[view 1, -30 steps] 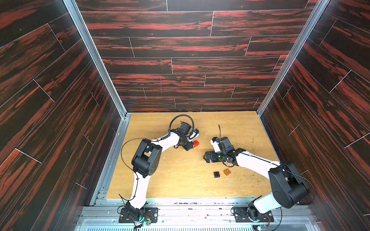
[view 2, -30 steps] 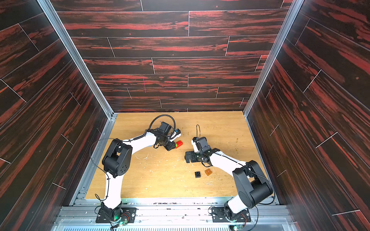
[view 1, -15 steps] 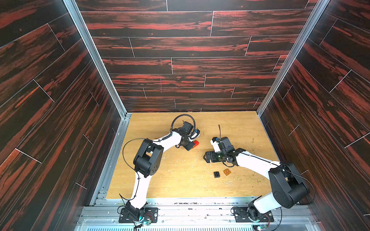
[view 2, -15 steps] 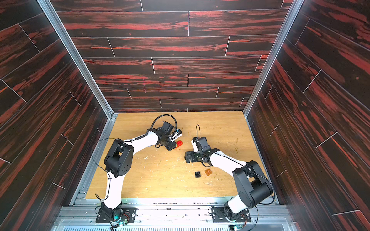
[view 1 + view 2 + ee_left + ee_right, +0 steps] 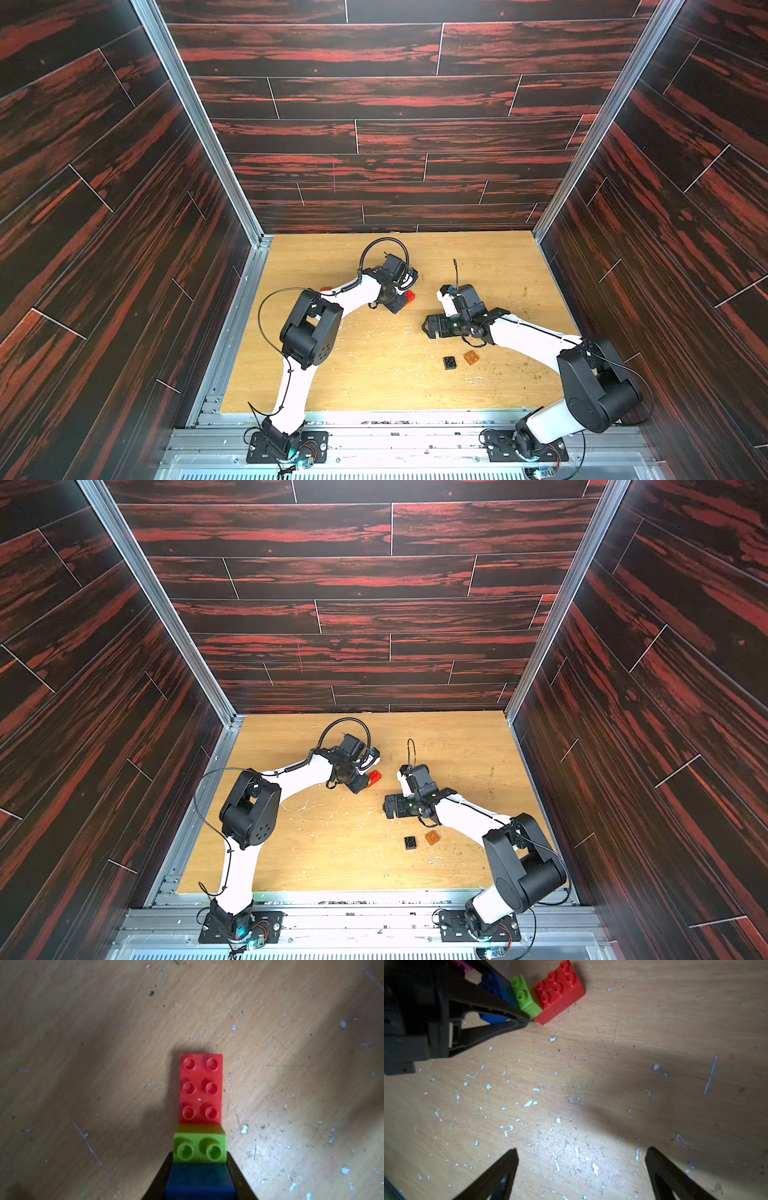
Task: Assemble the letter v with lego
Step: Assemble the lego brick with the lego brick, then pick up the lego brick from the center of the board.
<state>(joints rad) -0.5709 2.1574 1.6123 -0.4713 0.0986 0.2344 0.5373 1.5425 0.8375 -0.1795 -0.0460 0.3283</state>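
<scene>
My left gripper [image 5: 200,1178] is shut on the blue brick [image 5: 199,1180] of a joined lego row. A lime green brick [image 5: 200,1150] and a red six-stud brick [image 5: 200,1087] stick out past its tips, low over the wooden table. The right wrist view shows the same red brick [image 5: 560,995] touching the table and a pink piece [image 5: 464,965] behind the left fingers [image 5: 488,1009]. In both top views the red brick [image 5: 410,296] [image 5: 374,777] shows beside the left gripper. My right gripper [image 5: 581,1152] [image 5: 430,326] stands open over bare table, apart from the row.
A black square brick [image 5: 449,363] [image 5: 410,843] and an orange one [image 5: 471,357] [image 5: 432,837] lie side by side near the right arm, toward the front. Dark panelled walls enclose the wooden table [image 5: 374,374] on three sides. White flecks litter the wood.
My left gripper has edged slightly to the right with the brick row. The right arm has not moved.
</scene>
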